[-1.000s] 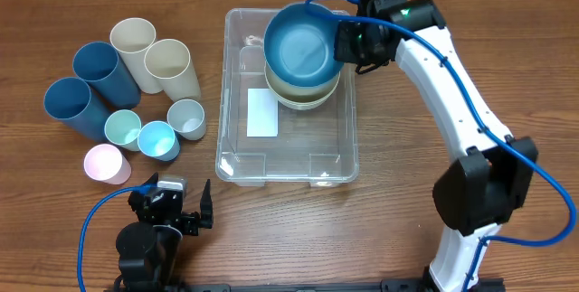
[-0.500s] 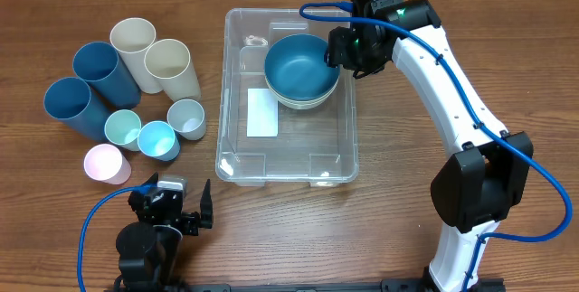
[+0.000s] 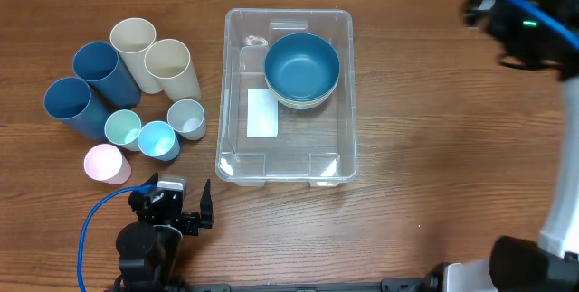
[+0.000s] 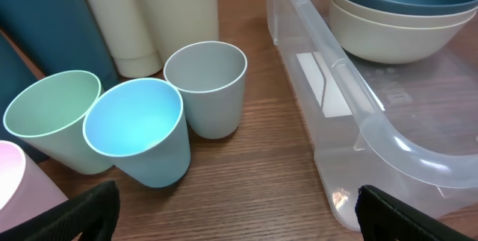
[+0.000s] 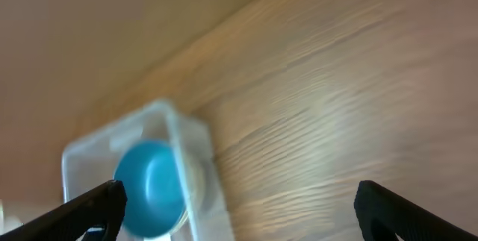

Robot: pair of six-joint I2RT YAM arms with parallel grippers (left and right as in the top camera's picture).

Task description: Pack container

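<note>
The clear container (image 3: pixel 237 161) stands mid-table, a white label (image 3: pixel 262 113) on its base. In its far right corner a blue bowl (image 3: pixel 302 64) is nested in a cream bowl (image 3: pixel 298 101). My right gripper (image 3: pixel 507 21) is blurred at the far right, well away from the container. In the right wrist view it (image 5: pixel 240 211) is open and empty, with the blue bowl (image 5: pixel 149 189) and container (image 5: pixel 179 140) far below. My left gripper (image 3: pixel 172 205) rests near the front left edge. The left wrist view shows it (image 4: pixel 239 218) open and empty between the cups and the container (image 4: pixel 358 121).
Left of the container stand two tall dark blue cups (image 3: pixel 90 89) and two tall cream cups (image 3: pixel 154 55). In front of them are small cups: grey (image 3: pixel 186 118), mint (image 3: pixel 123 129), light blue (image 3: pixel 156 139) and pink (image 3: pixel 104 163). Bare wood lies right of the container.
My right gripper opened and left the blue bowl nested in the cream bowl inside the container, then swung away up and to the right. The left arm stayed still.
</note>
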